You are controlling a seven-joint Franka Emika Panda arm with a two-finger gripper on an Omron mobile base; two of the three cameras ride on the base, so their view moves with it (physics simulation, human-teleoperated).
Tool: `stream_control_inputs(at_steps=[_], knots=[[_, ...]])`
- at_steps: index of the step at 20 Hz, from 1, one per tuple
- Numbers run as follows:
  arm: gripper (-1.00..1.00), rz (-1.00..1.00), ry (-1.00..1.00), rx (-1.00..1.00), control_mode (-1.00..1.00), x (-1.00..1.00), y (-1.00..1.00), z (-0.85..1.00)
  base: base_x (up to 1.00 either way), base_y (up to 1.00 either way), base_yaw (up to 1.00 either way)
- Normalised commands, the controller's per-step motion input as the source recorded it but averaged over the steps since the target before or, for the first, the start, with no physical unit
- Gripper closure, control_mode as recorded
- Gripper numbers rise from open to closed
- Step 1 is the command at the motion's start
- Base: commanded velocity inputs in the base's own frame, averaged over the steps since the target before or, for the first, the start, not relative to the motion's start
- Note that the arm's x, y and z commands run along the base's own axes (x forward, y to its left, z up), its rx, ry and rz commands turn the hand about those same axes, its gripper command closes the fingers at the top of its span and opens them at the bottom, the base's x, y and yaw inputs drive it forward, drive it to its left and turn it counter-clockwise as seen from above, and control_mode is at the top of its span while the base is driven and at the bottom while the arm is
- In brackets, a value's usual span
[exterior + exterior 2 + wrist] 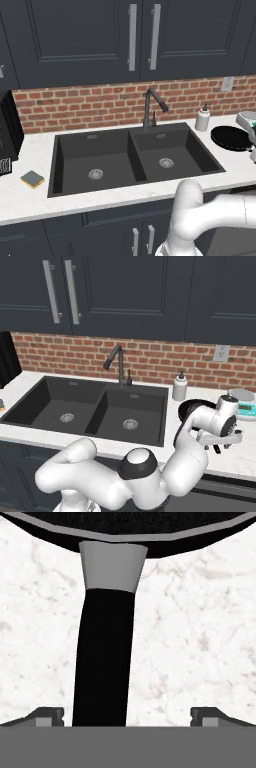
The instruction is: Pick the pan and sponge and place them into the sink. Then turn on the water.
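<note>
Black and shallow, the round frying pan [231, 138] sits on the white marble counter [30, 200] to the right of the dark charcoal double-basin sink [135, 155], beside a white soap dispenser [202, 119]. The white arm's two-finger gripper [218, 444] hangs over the pan's thin dark handle [104, 657], which in the hand view runs up between the two dark fingertips [47, 716] toward the pan's rim. The jaws stand fully apart, straddling the handle and gripping nothing; whether a tip touches it cannot be told.

The handle lies nearer one fingertip than the other, so a closing pinch could likely nudge it sideways and spin the pan on the smooth stone. A hold this far out on the handle may also let the heavy pan droop or twist during the lift toward the sink.

Across the counter, the small grey-green and yellow sponge [32, 179] waits left of the sink, well apart from the arm. No stream falls from the dark gooseneck faucet [152, 106].
</note>
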Motion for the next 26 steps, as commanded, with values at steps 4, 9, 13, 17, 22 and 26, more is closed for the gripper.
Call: stream_control_inputs(at_steps=[4,9,13,17,22,26], knots=[[1.00,0.00,0.21,0.00,-1.00,0.00,0.00,-0.76,0.00,0.00,0.00],[1.00,0.03,0.25,0.02,-1.00,0.00,0.24,-0.80,0.00,0.00,0.00],[1.00,0.07,0.13,0.04,-1.00,-0.03,0.52,-0.76,0.00,0.00,0.00],[1.00,0.08,-0.10,0.10,-1.00,-0.54,0.62,-0.36,0.00,0.00,0.00],[1.00,0.04,-0.29,0.12,-1.00,-0.78,0.69,-0.03,0.00,0.00,0.00],[1.00,0.00,-0.28,0.02,-1.00,-0.89,0.68,0.06,0.00,0.00,0.00]])
